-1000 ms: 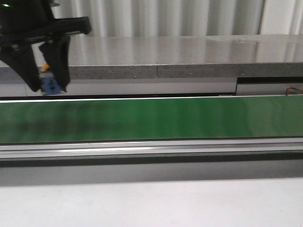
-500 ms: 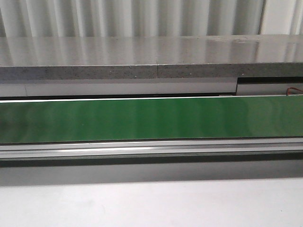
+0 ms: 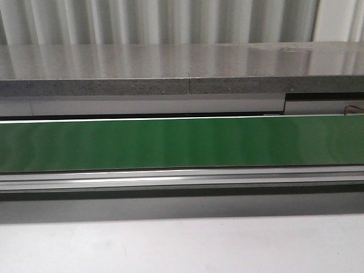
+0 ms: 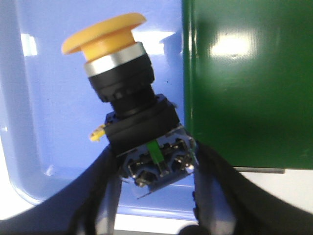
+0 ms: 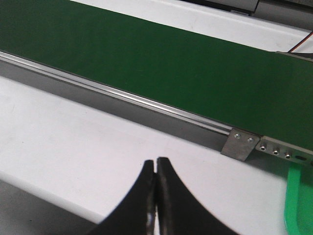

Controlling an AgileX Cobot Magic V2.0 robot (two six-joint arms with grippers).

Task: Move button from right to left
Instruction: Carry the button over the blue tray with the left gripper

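In the left wrist view my left gripper (image 4: pixel 156 169) is shut on the button (image 4: pixel 129 110), its black fingers (image 4: pixel 217 186) clamped on the grey-blue contact block. The yellow-orange cap (image 4: pixel 102 33) points away from the fingers, tilted. The button hangs over a blue tray (image 4: pixel 44 107) beside the green belt (image 4: pixel 244 83). In the right wrist view my right gripper (image 5: pixel 156 164) is shut and empty above the white table (image 5: pixel 73 147). Neither gripper nor the button shows in the front view.
The green conveyor belt (image 3: pixel 182 142) runs across the front view, with a grey stone ledge (image 3: pixel 182 68) behind and an aluminium rail (image 3: pixel 182 179) in front. In the right wrist view a metal bracket (image 5: pixel 239 145) ends the belt frame; a green plastic edge (image 5: pixel 295 196) lies nearby.
Earlier my left gripper with the button was at the far left of the front view. It has since moved out of that view. The belt looks unchanged.
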